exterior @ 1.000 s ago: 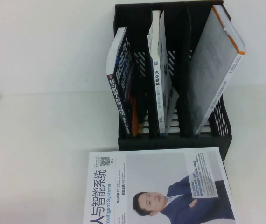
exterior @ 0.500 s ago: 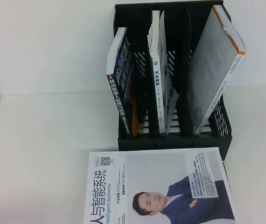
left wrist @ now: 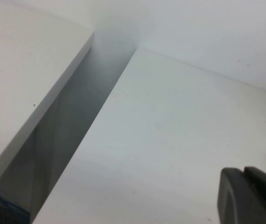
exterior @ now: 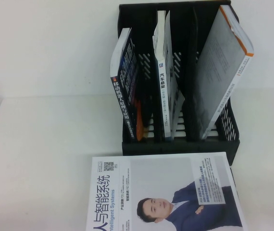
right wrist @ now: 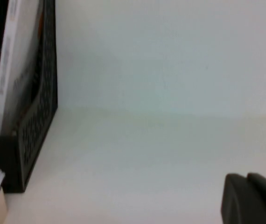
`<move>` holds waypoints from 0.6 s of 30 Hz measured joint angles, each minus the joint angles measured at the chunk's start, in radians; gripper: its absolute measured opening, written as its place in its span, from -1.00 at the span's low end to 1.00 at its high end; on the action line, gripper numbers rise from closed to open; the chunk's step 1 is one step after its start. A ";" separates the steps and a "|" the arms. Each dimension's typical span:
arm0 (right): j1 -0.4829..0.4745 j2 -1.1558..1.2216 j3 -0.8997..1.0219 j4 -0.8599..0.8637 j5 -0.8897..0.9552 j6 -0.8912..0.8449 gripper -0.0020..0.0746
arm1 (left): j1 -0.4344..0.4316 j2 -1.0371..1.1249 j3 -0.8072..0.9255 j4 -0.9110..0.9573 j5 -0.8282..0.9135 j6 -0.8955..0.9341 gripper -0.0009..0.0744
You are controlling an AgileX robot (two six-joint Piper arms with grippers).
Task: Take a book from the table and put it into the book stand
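Observation:
A white book [exterior: 166, 195] with a man in a blue suit on its cover lies flat on the table, right in front of the black book stand [exterior: 180, 144]. The stand holds three upright books: a dark one [exterior: 126, 89] on the left, a white and blue one [exterior: 166, 72] in the middle, a grey one [exterior: 223, 67] on the right. Neither arm shows in the high view. My left gripper [left wrist: 245, 175] is shut and empty over bare table. My right gripper [right wrist: 247, 179] is shut and empty to the right of the stand [right wrist: 35, 116].
The white table [exterior: 45, 154] runs left of the stand and the book. Its left edge [left wrist: 77, 154] borders a gap beside another white surface. A white wall stands behind the stand.

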 joint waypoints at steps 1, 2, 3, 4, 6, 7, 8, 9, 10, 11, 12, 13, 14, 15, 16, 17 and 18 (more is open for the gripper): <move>0.000 -0.012 0.026 -0.008 0.000 0.013 -0.95 | 0.000 0.000 0.000 0.000 0.000 0.000 -0.98; 0.000 -0.025 0.045 -0.016 0.005 0.033 -0.95 | 0.000 0.000 0.000 -0.002 0.000 0.000 -0.98; 0.000 -0.036 0.056 -0.023 0.012 0.053 -0.95 | 0.000 0.000 0.000 -0.002 0.000 0.000 -0.98; 0.000 -0.044 0.059 -0.033 0.023 0.077 -0.95 | 0.000 0.000 0.000 -0.002 0.000 0.000 -0.98; 0.003 -0.053 0.061 -0.046 0.060 0.103 -0.95 | 0.000 0.000 0.000 -0.002 0.000 0.000 -0.98; 0.009 -0.055 0.061 -0.055 0.080 0.114 -0.95 | 0.000 0.000 0.000 -0.002 0.000 0.000 -0.98; 0.013 -0.055 0.061 -0.059 0.099 0.126 -0.95 | 0.000 0.000 0.000 -0.002 0.000 0.000 -0.98; 0.019 -0.055 0.061 -0.061 0.120 0.134 -0.95 | 0.000 0.000 0.000 -0.002 0.000 0.000 -0.98; 0.027 -0.055 0.061 -0.061 0.144 0.141 -0.95 | 0.000 0.000 0.000 -0.002 0.000 0.000 -0.98; 0.032 -0.055 0.061 -0.062 0.171 0.144 -0.95 | 0.000 0.000 0.000 -0.002 0.000 0.000 -0.98; 0.038 -0.055 0.061 -0.062 0.186 0.148 -0.95 | 0.000 0.000 0.000 -0.002 0.000 0.000 -0.98; 0.042 -0.055 0.059 -0.064 0.193 0.148 -0.95 | 0.000 0.000 0.000 -0.002 0.000 0.000 -0.98; 0.048 -0.055 0.059 -0.064 0.197 0.150 -0.95 | 0.000 0.000 0.000 -0.002 0.000 0.000 -0.98; 0.050 -0.055 0.059 -0.064 0.197 0.150 -0.95 | 0.000 0.000 0.000 -0.002 0.000 0.000 -0.98; 0.052 -0.055 0.059 -0.064 0.197 0.150 -0.95 | 0.000 0.000 0.000 -0.002 0.000 0.000 -0.98; 0.056 -0.055 0.059 -0.064 0.199 0.150 -0.95 | 0.000 0.000 0.000 -0.002 0.000 0.000 -0.98; 0.061 -0.055 0.057 -0.064 0.201 0.150 -0.95 | 0.000 0.000 0.000 -0.002 0.000 0.000 -0.98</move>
